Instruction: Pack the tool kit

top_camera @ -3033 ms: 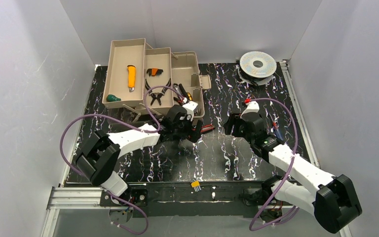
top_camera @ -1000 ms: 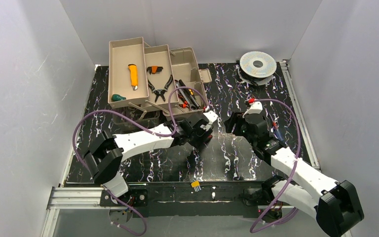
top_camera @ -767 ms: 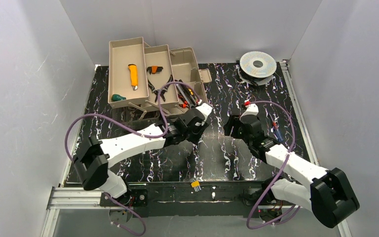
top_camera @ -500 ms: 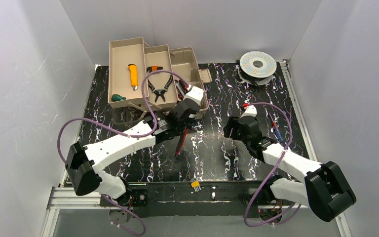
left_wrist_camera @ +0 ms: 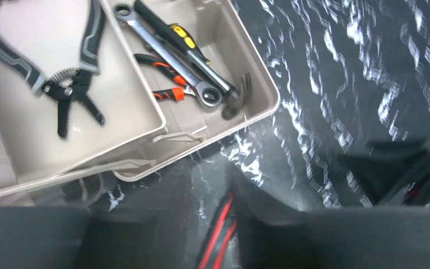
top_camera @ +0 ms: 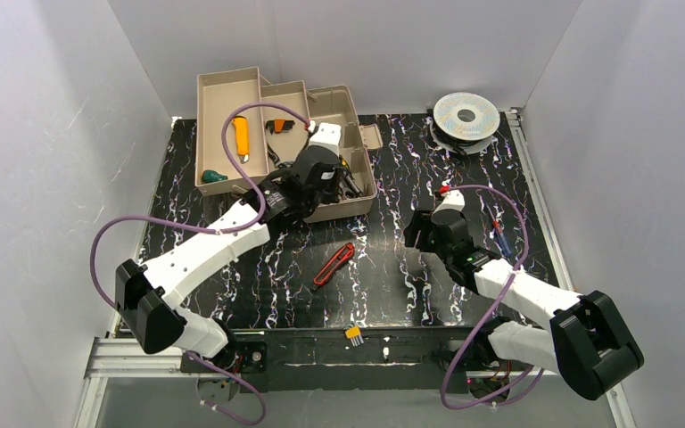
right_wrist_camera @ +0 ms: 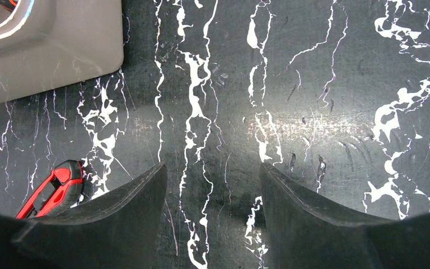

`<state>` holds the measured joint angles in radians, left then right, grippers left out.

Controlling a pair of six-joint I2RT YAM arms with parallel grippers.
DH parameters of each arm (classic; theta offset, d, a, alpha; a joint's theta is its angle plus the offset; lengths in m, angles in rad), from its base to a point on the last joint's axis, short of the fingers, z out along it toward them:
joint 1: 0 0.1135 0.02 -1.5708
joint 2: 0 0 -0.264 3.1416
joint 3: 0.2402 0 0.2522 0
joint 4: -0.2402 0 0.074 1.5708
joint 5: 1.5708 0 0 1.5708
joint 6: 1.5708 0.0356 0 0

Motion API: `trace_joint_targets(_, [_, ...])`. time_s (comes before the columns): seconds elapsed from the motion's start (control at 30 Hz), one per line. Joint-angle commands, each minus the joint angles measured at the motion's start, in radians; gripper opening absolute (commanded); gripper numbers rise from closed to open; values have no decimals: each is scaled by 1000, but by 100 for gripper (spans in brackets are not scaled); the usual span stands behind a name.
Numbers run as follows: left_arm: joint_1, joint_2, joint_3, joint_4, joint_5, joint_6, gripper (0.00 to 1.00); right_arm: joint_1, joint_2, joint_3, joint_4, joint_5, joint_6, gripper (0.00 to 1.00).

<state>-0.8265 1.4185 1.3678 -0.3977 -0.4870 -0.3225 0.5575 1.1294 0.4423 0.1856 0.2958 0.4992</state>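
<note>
The tan tool kit (top_camera: 348,208) stands open at the back left, trays folded out. A yellow knife (top_camera: 239,138) lies in its left tray. In the left wrist view grey pliers (left_wrist_camera: 61,84) lie in a tray, and a wrench (left_wrist_camera: 162,47), a hammer (left_wrist_camera: 232,100) and orange-handled pliers (left_wrist_camera: 165,78) lie in the box (left_wrist_camera: 260,73). My left gripper (top_camera: 315,178) (left_wrist_camera: 211,185) hangs blurred over the box's front, slightly open and holding nothing. A red-and-black hand tool (top_camera: 333,265) (left_wrist_camera: 219,235) (right_wrist_camera: 53,193) lies on the table. My right gripper (top_camera: 415,234) (right_wrist_camera: 213,174) stands open to its right, over bare table.
A silver wire spool (top_camera: 466,114) sits at the back right. A small green object (top_camera: 210,176) lies in the left tray. A small yellow piece (top_camera: 354,334) rests on the near rail. White walls close in on three sides. The box's corner (right_wrist_camera: 45,50) shows in the right wrist view.
My left arm has swung from low over the table back up over the tool kit, and its jaws have narrowed. The red-and-black tool now lies uncovered on the table. The right arm has barely moved.
</note>
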Motion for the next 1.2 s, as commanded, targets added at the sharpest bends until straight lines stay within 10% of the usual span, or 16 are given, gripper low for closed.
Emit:
trace_joint_targets(0.0, [-3, -9, -61, -36, 220, 44, 60, -2, -26, -4, 40, 33, 10, 69])
trace_joint_targets(0.03, [-6, -14, -96, -37, 258, 43, 80, -3, -26, -4, 39, 30, 12, 69])
trace_joint_targets(0.13, [-47, -41, -208, -24, 320, 68, 98, -3, -28, -5, 37, 27, 14, 70])
trace_joint_targets(0.97, [-94, 211, -479, 94, 334, -9, 89, -2, -45, -14, 37, 31, 13, 70])
trace_joint_targets(1.03, [-94, 241, -487, 108, 352, -27, 73, -2, -42, -15, 38, 29, 13, 70])
trace_joint_targets(1.13, [-95, 238, -444, 71, 347, 15, 6, -3, -45, -14, 38, 31, 13, 70])
trace_joint_targets(1.17, [-96, 215, -410, 41, 330, 29, 0, -3, -45, -14, 38, 31, 13, 70])
